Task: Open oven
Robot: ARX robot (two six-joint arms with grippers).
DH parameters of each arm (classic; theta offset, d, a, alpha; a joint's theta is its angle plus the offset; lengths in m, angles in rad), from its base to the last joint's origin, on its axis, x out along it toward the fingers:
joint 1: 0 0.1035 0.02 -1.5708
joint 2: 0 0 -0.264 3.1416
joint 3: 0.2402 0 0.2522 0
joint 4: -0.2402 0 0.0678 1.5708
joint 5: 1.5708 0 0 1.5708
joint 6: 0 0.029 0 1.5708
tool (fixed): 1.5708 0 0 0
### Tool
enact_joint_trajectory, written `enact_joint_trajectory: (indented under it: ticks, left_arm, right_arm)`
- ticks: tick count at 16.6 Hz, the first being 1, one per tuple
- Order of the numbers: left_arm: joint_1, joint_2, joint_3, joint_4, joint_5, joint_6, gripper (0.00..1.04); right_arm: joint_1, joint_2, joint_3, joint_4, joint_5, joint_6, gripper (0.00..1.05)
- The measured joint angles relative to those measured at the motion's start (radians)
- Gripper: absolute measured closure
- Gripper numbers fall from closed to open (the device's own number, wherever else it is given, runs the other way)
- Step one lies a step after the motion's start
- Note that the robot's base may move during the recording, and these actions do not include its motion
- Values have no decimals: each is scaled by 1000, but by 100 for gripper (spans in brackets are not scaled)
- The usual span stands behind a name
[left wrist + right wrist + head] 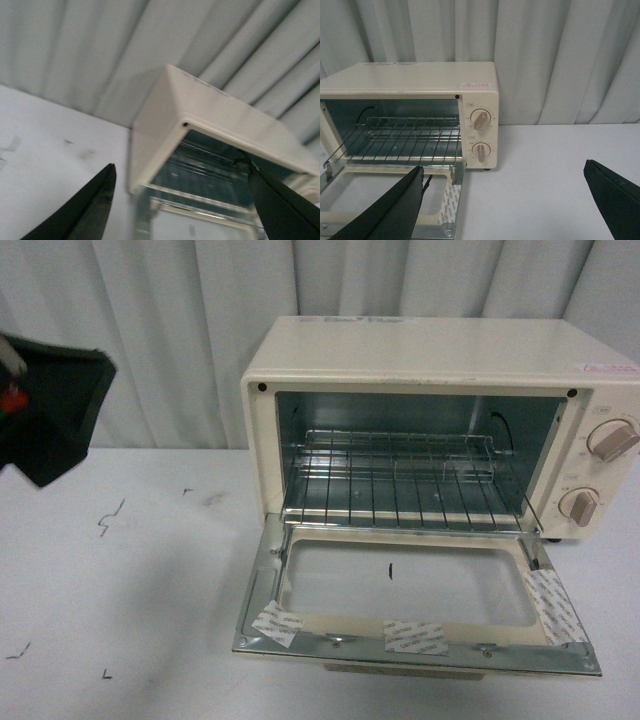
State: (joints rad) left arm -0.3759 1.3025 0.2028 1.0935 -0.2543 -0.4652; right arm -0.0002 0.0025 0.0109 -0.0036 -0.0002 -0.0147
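Observation:
The cream-white oven [440, 350] stands at the centre right of the table. Its glass door [410, 630] lies folded down flat toward me, with tape strips on its inner frame. The wire rack [400, 480] shows inside, and two beige knobs [612, 438] [580, 504] sit on the right panel. My left gripper [180, 170] is open, held up to the left of the oven [165, 115] and apart from it; in the front view it shows as a black body [50, 410]. My right gripper [502, 165] is open and empty, in front of the oven [410, 77] and its knobs [480, 120].
The oven rests on a white table [120, 590] with small black marks on it. A pale pleated curtain [150, 320] hangs close behind. Bare tabletop [545, 175] lies to the right of the oven.

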Motion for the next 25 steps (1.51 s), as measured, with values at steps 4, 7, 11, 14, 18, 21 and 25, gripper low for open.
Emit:
enact_joint_trajectory:
  ticks: [4,7,11,14,18,21,25]
  left_arm:
    - [101,-167,-103,-83,-35,351,58]
    - [156,-300,-139,-174,35,423,84]
    - [267,-625,-192,-440,146,447,103]
    - [382,-770,-193,-570,240,447,103]
    - [375,-912,-193,-703,254,447,103]
    - [375,-997,-193,-788,254,447,103]
    - [375,-1083,-193,-872,254,448,103]
  right_arm:
    - [0,0,0,0,0,0,6]
    - [0,0,0,0,0,0,6]
    - [0,0,0,0,0,0,6]
    - [0,0,0,0,0,0,6]
    - [0,0,0,0,0,0,6]
    - [0,0,0,0,0,0,6]
    - [0,0,0,0,0,0,6]
